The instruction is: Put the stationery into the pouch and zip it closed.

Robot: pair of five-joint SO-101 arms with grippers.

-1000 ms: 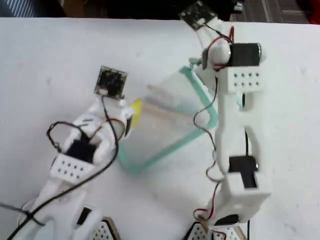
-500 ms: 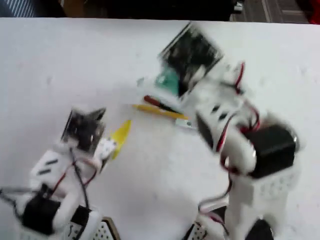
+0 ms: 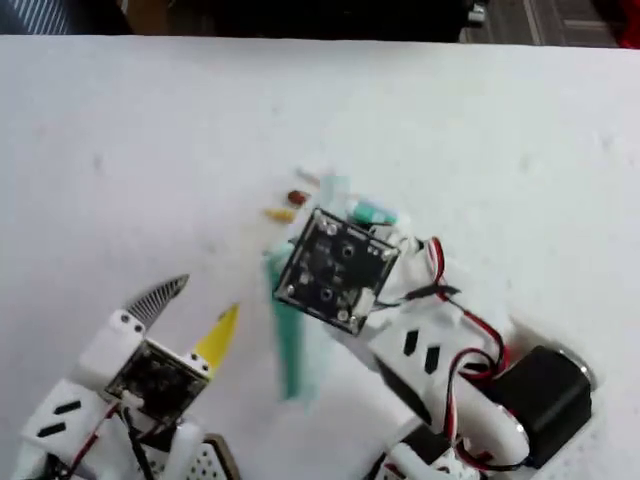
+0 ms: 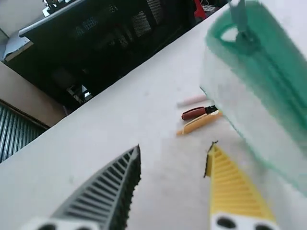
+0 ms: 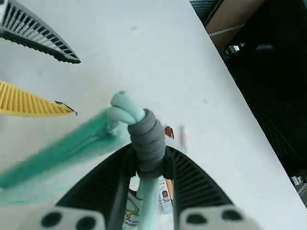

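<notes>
Stationery lies loose on the table (image 3: 150,120), so I judge the filling has hardly begun. A red pen (image 4: 195,113) and a yellow pencil (image 4: 199,123) lie side by side, a pale pink stick (image 4: 191,100) is just beyond them, and a teal-capped item (image 3: 372,212) lies a little apart. All four are outside the pouch (image 4: 249,96). This teal-edged, translucent pouch hangs off the surface, just beside the pens, and it is too blurred to tell whether anything is inside or whether the zip is open. Every piece is left to load, and the zipping comes after that.

The right gripper (image 5: 148,151) has its jaws clamped on the pull cord (image 5: 146,139), a teal loop wrapped in grey at the pouch's end, and it carries the pouch by that alone. The left gripper (image 4: 173,148) hovers low over the table near the pens. Its grey and yellow fingers are wide apart and hold nothing, and they point toward the stationery with the pouch on the yellow finger's side.
</notes>
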